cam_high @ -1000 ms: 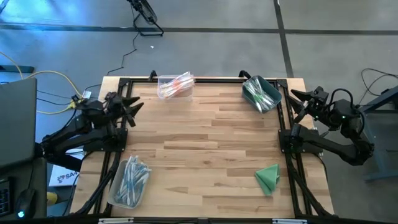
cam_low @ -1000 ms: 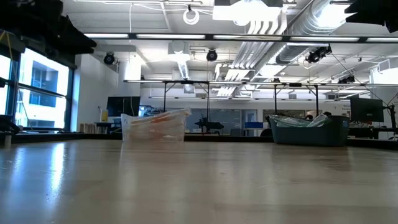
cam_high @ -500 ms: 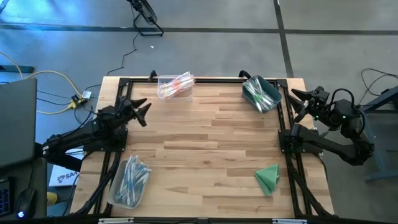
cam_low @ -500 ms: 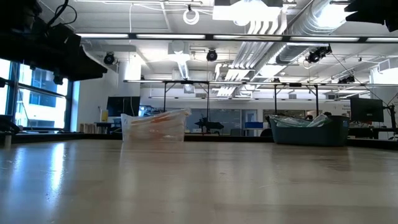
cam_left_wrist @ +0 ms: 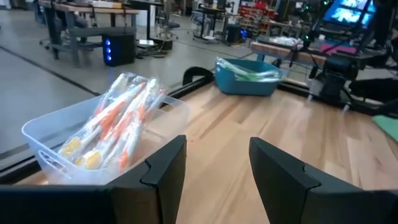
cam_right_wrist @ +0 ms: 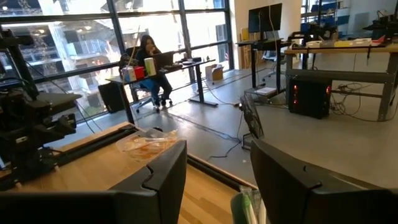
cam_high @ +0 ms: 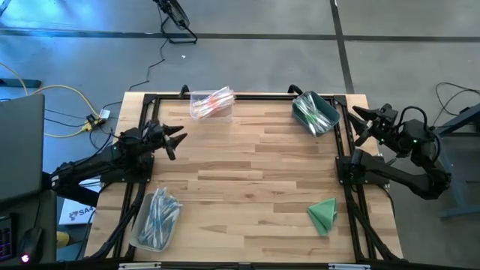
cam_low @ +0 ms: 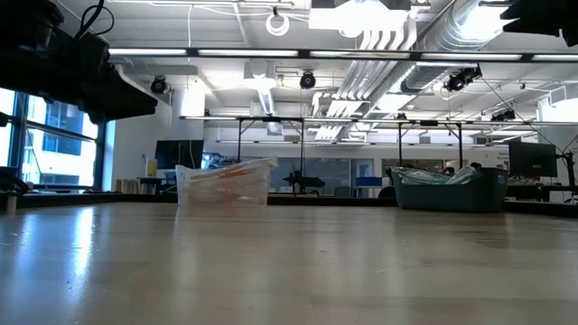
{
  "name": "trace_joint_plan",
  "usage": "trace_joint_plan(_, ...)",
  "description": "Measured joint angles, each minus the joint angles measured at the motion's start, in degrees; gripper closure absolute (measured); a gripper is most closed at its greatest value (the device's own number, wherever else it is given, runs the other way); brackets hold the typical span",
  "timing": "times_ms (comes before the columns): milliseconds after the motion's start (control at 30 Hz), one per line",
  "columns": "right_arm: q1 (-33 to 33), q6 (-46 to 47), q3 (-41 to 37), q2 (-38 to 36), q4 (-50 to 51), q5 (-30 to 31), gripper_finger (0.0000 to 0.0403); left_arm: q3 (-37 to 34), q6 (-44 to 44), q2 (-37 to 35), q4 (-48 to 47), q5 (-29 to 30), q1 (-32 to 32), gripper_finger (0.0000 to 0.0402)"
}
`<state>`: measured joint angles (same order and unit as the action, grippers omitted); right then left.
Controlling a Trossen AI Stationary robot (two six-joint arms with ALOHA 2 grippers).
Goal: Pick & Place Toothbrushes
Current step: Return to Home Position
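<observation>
Left wrist view: toothbrushes (cam_left_wrist: 118, 121) beyond left end effector (cam_left_wrist: 216, 144)

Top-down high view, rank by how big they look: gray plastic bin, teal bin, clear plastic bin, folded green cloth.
Largest: gray plastic bin.
Next: teal bin and clear plastic bin, too alike to rank.
Smallest: folded green cloth.

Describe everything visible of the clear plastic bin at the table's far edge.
The clear plastic bin is a rectangular tub with slotted lower walls and rounded corners. It sits upright on the wooden table at its far edge, left of centre, holding a pile of orange-accented toothbrushes that leans above the rim. Nothing else touches it.
</observation>
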<state>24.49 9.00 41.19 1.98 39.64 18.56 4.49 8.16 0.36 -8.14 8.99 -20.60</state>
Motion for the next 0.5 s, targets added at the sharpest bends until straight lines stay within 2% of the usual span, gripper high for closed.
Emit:
trace_joint_plan(233, 0.00, 0.55, 0.00, 0.00, -1.89, -0.45, 0.0231, -0.11, -3.65, 0.35, -0.69, -2.07, -0.02, 0.0231)
trace_joint_plan(500, 0.00, 7.53, 0.02, 0.00, -4.83, 0.02, 0.0231, -0.17, -3.83, 0.39, -0.79, -0.72, -0.02, 0.0231)
